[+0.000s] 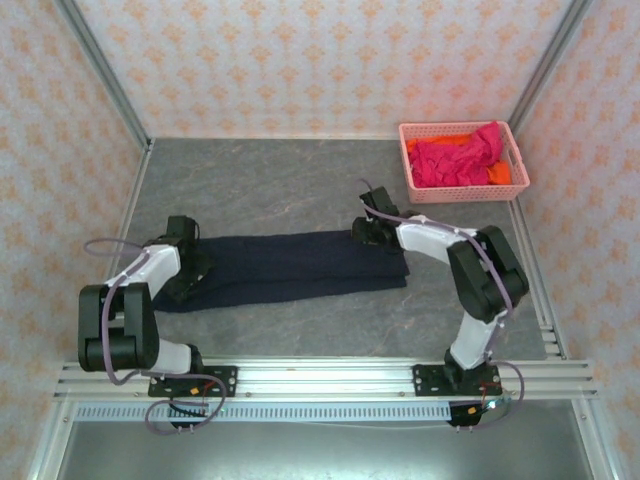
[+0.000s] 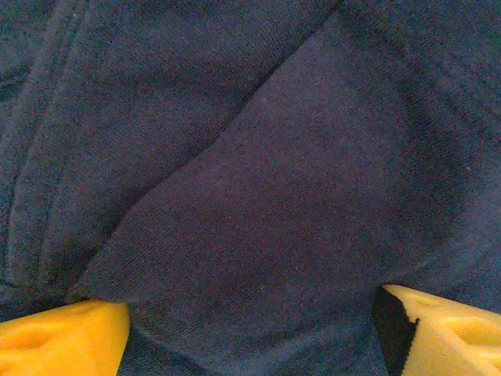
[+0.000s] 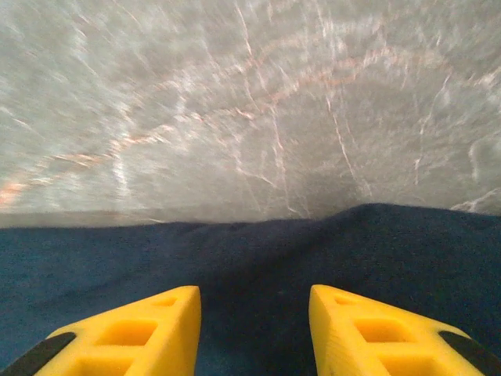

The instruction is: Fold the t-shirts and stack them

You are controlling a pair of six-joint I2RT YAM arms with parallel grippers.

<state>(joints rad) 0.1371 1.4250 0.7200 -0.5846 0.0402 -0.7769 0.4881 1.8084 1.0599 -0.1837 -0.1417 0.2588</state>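
The dark navy t-shirt [image 1: 290,268] lies folded into a long band across the middle of the table. My left gripper [image 1: 188,262] rests on the band's left end. In the left wrist view that left gripper [image 2: 254,341] is open, its yellow fingers [image 2: 66,338] wide apart with navy cloth [image 2: 258,196] between them. My right gripper [image 1: 374,230] sits at the band's far right corner. The right wrist view shows this gripper [image 3: 252,301] open over the navy shirt's edge [image 3: 258,251]. The magenta-red t-shirt [image 1: 452,160] and the orange t-shirt [image 1: 503,174] lie crumpled in the basket.
The pink lattice basket [image 1: 455,127] stands at the back right corner. Grey marbled tabletop [image 1: 270,185] lies bare behind the navy shirt. Patterned walls and metal posts close in the left, back and right sides. An aluminium rail [image 1: 320,378] runs along the near edge.
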